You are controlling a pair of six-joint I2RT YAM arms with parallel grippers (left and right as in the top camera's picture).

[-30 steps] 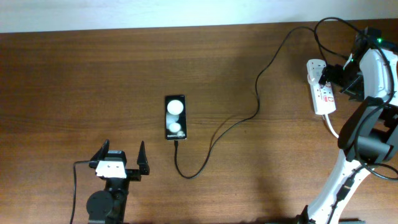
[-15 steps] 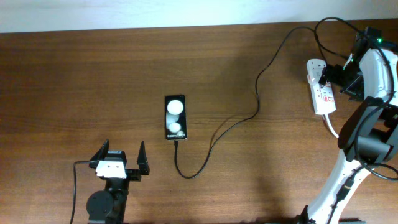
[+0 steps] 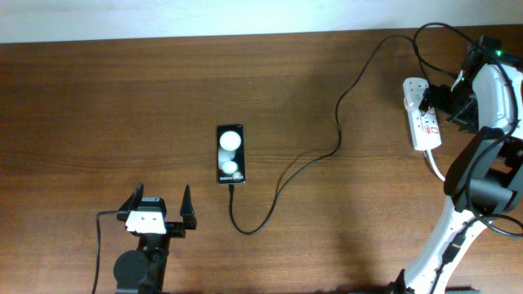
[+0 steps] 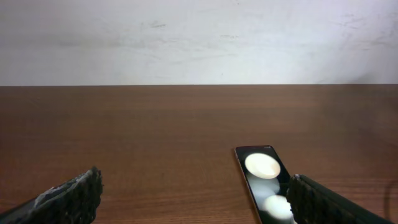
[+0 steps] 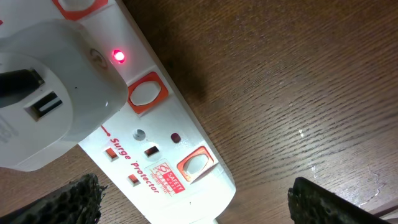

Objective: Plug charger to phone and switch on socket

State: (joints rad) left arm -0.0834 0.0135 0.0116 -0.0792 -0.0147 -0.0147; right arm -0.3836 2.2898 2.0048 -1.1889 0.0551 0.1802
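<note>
A: Where is the phone [image 3: 230, 153]?

B: Flat on the bench [image 3: 98, 98], a little left of its middle, short ends facing the far and near edges. Its screen shows two round white glints.

A: And the charger [image 3: 327, 155]?

B: The thin black cable meets the phone's near short end. From above I cannot tell whether the tip is fully seated. From there it loops toward the near edge, then runs off to the far right corner, where it is lost among the arm's own wires.

A: What about the socket [image 3: 422, 114]?

B: It is a white strip lying close to the right edge, nearer the far right corner. A thick white cord [image 3: 437, 167] leaves its near end. The right wrist camera shows a white plug [image 5: 43, 106] pushed into it. A small red lamp [image 5: 117, 56] glows beside the plug. Three red-rimmed switches [image 5: 144, 93] [image 5: 194, 165] lie along the strip.

A: How is the left pincer [image 3: 161, 196]?

B: Released. Its fingers [image 4: 68, 199] are spread wide with only bare wood between them. It sits by the near edge, left of the phone and apart from it. From its own camera the phone lies ahead, just inside the right-hand finger.

A: And the right pincer [image 5: 194, 185]?

B: Also released and holding nothing. Its fingers [image 5: 329, 202] stand far apart, one on each side of the strip's near end. It is over the strip, but I cannot tell whether it touches it.
</note>
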